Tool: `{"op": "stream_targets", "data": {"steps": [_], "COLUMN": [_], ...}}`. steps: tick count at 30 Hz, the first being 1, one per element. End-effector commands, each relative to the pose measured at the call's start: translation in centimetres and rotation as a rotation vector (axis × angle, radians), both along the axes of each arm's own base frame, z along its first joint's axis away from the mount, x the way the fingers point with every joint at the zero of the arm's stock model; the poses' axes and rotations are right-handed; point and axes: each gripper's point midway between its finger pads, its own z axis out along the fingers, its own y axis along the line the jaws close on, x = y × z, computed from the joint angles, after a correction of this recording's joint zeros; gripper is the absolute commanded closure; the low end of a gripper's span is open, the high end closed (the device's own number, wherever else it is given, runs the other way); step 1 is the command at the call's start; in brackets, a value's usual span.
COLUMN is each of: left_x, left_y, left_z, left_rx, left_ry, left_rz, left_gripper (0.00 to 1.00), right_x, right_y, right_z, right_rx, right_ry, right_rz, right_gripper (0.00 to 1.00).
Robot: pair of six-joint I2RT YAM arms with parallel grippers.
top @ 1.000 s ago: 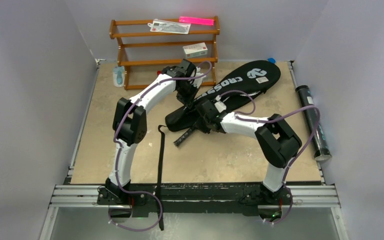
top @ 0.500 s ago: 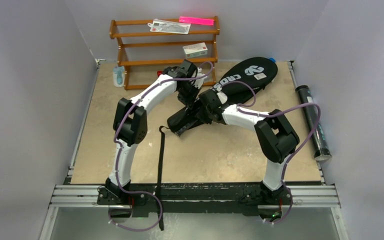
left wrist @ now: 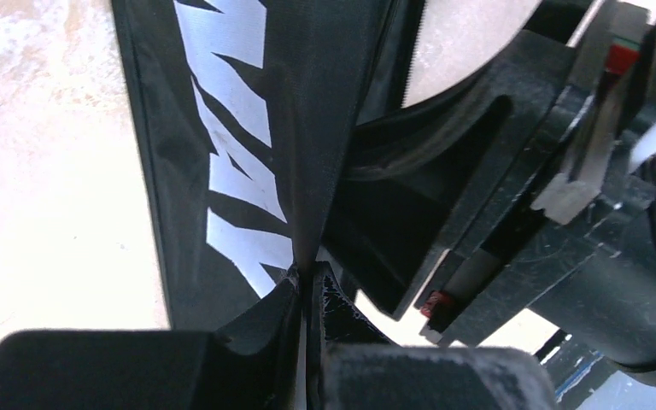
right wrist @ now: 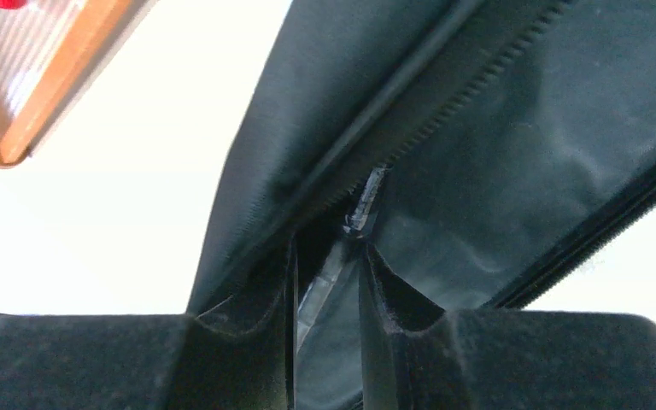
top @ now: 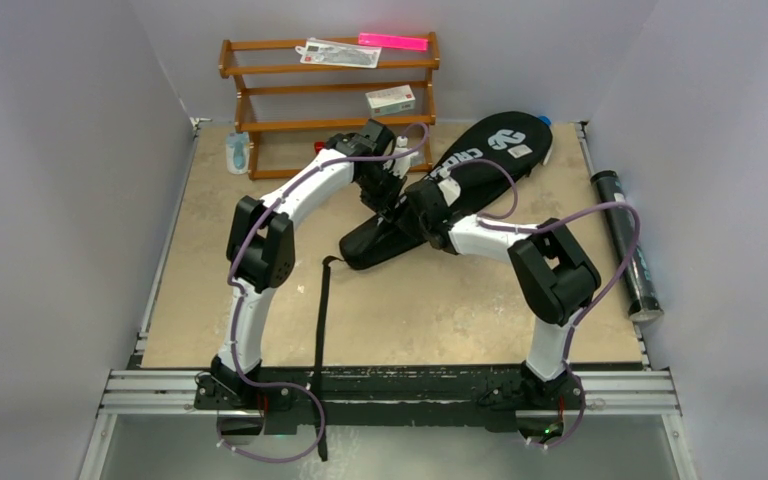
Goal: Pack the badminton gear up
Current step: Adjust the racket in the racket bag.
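Pinching bag (left wrist: 248,128), left pincer (left wrist: 307,278) closed; right pincer (right wrist: 326,256) holding racket shaft (right wrist: 364,201)

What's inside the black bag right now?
A racket shows. The bag is open in the right wrist view, so the racket's shaft can be seen in it. The tube lies outside, to its right.

The right gripper (top: 418,206) has slid farther up the black bag (top: 500,150).
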Motion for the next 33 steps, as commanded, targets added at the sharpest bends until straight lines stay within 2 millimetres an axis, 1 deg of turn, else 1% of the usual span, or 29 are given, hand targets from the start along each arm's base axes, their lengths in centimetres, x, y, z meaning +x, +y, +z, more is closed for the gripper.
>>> {"op": "stream_targets", "data": {"steps": [1, 4, 6, 10, 13, 17, 20, 21, 24, 27, 31, 33], "left_x": [-1.6, -2.4, -2.7, -2.8, -2.1, -1.0, -0.7, -0.6, -0.3, -0.3, -0.3, -0.3], "left_y": [-2.1, -2.9, -3.3, -3.4, -2.8, -1.5, -1.2, -1.2, -0.8, -0.8, -0.8, -0.8], "left_z": [4.4, 5.2, 5.6, 5.4, 4.7, 3.6, 3.2, 3.0, 2.6, 2.3, 2.1, 2.1], "left_rx": [-0.147, -0.206, -0.237, -0.245, -0.198, -0.117, -0.102, -0.095, -0.076, -0.071, -0.067, -0.068], "left_ry": [0.017, 0.051, 0.064, 0.077, 0.059, 0.019, 0.017, 0.016, 0.009, 0.013, 0.016, 0.015], "left_rz": [-0.067, -0.093, -0.107, -0.108, -0.082, -0.041, -0.028, -0.025, -0.016, -0.015, -0.013, -0.014], "left_gripper": [1.00, 1.00, 1.00, 1.00, 1.00, 1.00, 1.00, 1.00, 1.00, 1.00, 1.00, 1.00], "right_x": [3.8, 3.9, 3.7, 3.2, 2.3, 1.1, 0.0, -0.6, -1.9, -3.0, -4.3, -4.8], "right_y": [1.1, 2.0, 2.4, 2.2, 2.0, 1.6, 0.9, 0.5, -0.6, -1.1, -2.2, -3.1], "right_z": [5.3, 5.5, 5.4, 5.1, 5.3, 5.6, 5.8, 5.4, 5.6, 5.9, 6.2, 6.6], "right_rx": [0.045, 0.085, 0.104, 0.122, 0.136, 0.134, 0.148, 0.145, 0.157, 0.159, 0.140, 0.123], "right_ry": [-0.238, -0.295, -0.320, -0.355, -0.384, -0.379, -0.376, -0.369, -0.379, -0.376, -0.361, -0.367], "right_rz": [0.016, 0.061, 0.083, 0.102, 0.128, 0.152, 0.151, 0.147, 0.134, 0.144, 0.140, 0.127], "right_gripper": [0.77, 0.77, 0.75, 0.58, 0.49, 0.44, 0.42, 0.42, 0.38, 0.31, 0.30, 0.31]}}
